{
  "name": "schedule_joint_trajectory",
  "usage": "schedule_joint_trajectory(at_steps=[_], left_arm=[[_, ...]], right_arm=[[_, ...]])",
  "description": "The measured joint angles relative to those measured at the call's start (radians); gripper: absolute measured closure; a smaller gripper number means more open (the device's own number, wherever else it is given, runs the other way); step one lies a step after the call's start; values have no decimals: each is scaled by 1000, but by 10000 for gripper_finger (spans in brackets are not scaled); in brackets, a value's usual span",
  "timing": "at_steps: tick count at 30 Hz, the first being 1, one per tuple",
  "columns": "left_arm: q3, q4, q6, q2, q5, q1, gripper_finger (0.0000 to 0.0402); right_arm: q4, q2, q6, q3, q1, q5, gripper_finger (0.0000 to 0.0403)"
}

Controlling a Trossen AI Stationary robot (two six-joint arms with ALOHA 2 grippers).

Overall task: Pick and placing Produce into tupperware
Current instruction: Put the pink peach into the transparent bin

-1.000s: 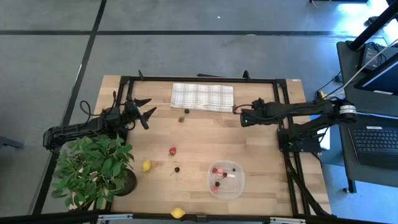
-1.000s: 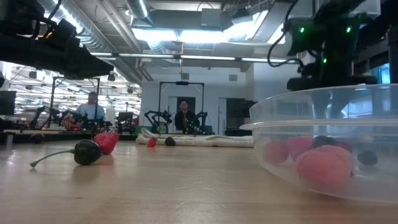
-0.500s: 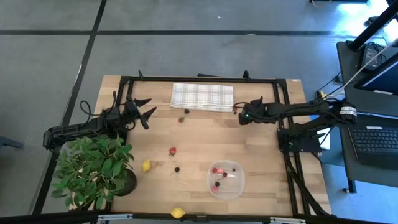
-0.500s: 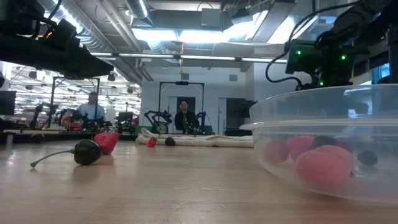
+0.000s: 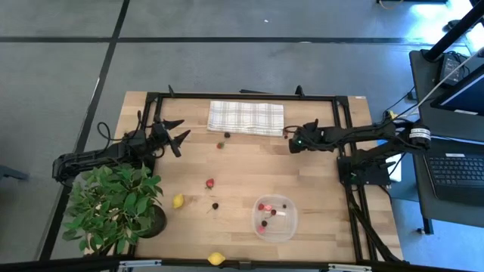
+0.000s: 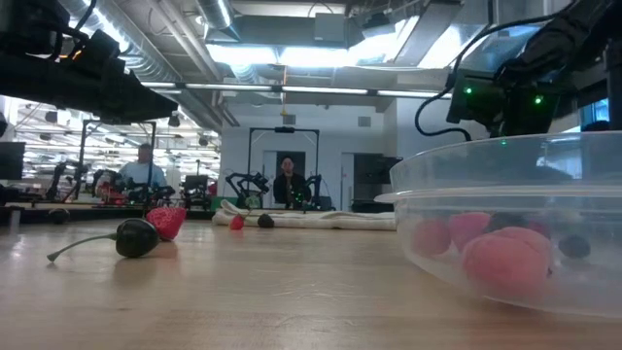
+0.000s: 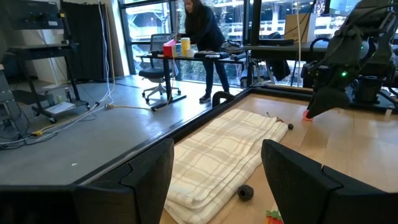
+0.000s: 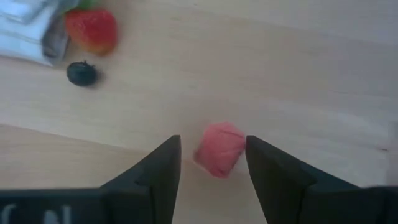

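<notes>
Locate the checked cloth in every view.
High view: checked cloth at the far edge of the table, centre.
Low view: pale strip along the far tabletop.
Left wrist view: spread out just ahead.
Right wrist view: only its folded edge shows.
Shared landmark: the dark berry beside it.

White-grey checked cloth (image 5: 246, 118), yellow lemon (image 5: 178, 201)

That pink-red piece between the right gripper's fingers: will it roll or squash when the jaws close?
The pink-red piece looks blocky and faceted, so it probably sits still rather than rolling. It resembles soft fruit, so a hard squeeze may bruise it. It seems tiny and light; the right gripper, jaws open around it without touching, could nudge it aside if one finger lands first.
</notes>
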Motion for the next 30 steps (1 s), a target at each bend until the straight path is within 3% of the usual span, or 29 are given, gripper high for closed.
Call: schedule_joint_trajectory(at_steps=[20,30], left_arm=[[0,0,0,0,0,0,164],[0,0,0,0,0,0,164]], right_arm=[[18,69,-3,3,1,5,224],[28,70,-34,2,1,0,299]])
